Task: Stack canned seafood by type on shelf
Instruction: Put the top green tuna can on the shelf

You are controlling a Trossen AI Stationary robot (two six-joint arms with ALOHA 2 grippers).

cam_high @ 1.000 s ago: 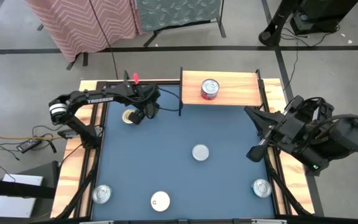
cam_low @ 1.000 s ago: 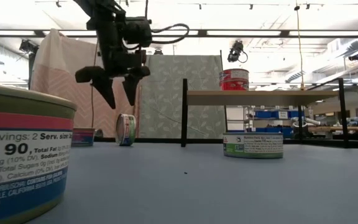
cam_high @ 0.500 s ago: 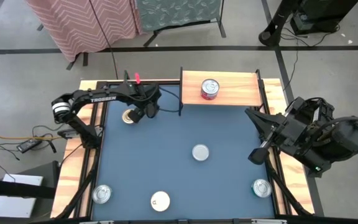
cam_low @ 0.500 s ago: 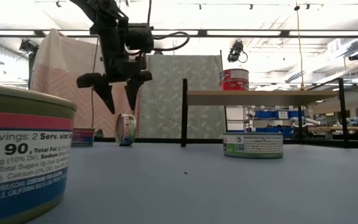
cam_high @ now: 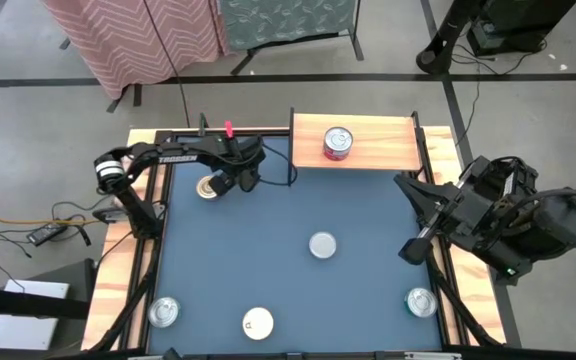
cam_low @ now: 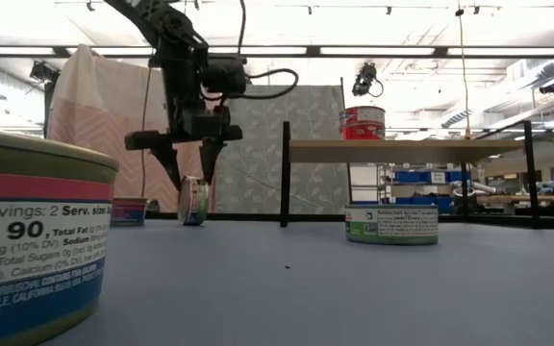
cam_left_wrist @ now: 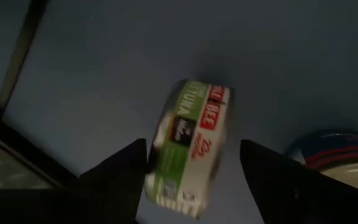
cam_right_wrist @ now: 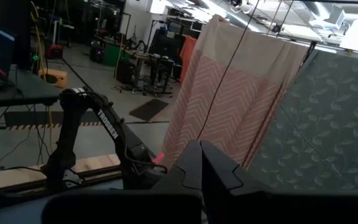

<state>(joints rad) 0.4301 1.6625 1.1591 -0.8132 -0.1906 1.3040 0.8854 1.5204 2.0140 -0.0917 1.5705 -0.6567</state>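
Directly under spread left gripper: small green-labelled round tin standing on edge, between fingers, untouched.

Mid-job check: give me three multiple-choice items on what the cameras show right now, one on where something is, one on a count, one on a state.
1. Where is the left gripper?
A. Over the shelf
B. Above the tin on its edge near the table's far left corner
C. At the near edge

2. How many tins lie on the shelf?
A. One
B. Two
C. None

3. How does the green-labelled tin stand under the left gripper?
A. Flat, lid up
B. On its edge
C. Lifted off the table

Answers:
1 B: the low view shows its open jaws straddling that tin's top.
2 A: only the red tin is there.
3 B: the low and left wrist views show it edge-down on the table.
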